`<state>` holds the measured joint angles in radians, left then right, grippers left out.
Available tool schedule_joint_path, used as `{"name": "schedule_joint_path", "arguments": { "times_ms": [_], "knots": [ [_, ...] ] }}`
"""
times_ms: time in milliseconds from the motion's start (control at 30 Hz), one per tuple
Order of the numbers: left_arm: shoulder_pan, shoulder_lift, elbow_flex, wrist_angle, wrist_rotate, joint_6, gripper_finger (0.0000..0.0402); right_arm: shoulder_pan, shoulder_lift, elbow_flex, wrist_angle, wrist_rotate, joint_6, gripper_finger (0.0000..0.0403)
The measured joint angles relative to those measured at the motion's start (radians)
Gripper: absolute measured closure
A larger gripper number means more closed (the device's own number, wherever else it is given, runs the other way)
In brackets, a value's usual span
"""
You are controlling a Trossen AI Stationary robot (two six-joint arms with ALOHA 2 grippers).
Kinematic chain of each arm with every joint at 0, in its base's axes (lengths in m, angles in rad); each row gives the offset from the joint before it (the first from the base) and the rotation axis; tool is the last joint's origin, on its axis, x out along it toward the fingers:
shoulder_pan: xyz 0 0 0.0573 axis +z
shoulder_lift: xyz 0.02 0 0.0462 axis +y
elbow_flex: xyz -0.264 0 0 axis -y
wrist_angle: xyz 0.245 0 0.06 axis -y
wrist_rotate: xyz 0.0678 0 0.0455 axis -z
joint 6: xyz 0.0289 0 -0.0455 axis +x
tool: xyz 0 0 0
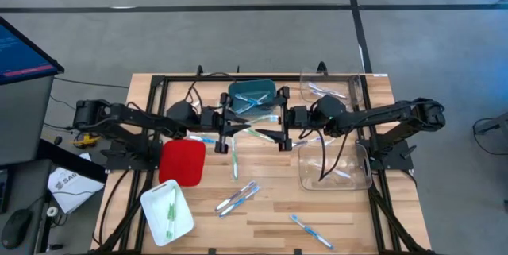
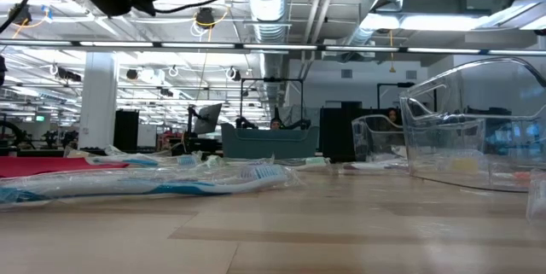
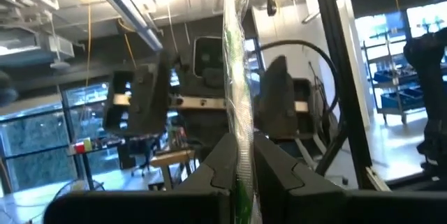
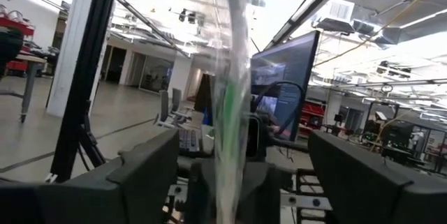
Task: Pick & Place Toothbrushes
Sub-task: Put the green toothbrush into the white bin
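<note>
Wooden table (image 1: 349, 215) carries four trays; loose wrapped toothbrushes (image 1: 236, 198) lie near its front. Above the teal tray (image 1: 252, 92), the left gripper (image 3: 241, 175) is clenched on a wrapped green toothbrush (image 3: 236, 63), raised between both arms. The right gripper (image 4: 241, 158) faces it, fingers (image 4: 150, 168) spread wide either side. For a clean handover, I'd close the right squarely before the left releases.

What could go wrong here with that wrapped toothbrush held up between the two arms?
The left gripper pinches the wrapped green toothbrush by its wrapper, so it might slip or twist. The right gripper is open with the toothbrush between its fingers; closing off-centre could crumple the wrapper. If dropped, it may land on the teal bin's rim.
</note>
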<state>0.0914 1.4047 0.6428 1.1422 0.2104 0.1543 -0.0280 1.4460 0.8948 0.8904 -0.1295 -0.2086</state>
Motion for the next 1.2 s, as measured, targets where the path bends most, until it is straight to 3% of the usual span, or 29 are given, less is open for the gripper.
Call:
{"name": "schedule_joint_path", "arguments": {
  "times_ms": [300,567,1200],
  "knots": [
    [0.010,0.077,0.043,-0.002,-0.003,-0.001,0.0384,0.008,0.000,0.000,-0.015,0.000,0.000,0.0098],
    [0.010,0.052,0.034,-0.003,-0.003,0.003,0.0384,0.005,-0.001,0.000,-0.041,0.000,-0.001,0.0121],
    [0.010,0.009,0.021,-0.045,-0.017,0.022,0.0384,0.006,-0.039,0.001,-0.128,0.051,-0.011,0.0122]
  ]
}}
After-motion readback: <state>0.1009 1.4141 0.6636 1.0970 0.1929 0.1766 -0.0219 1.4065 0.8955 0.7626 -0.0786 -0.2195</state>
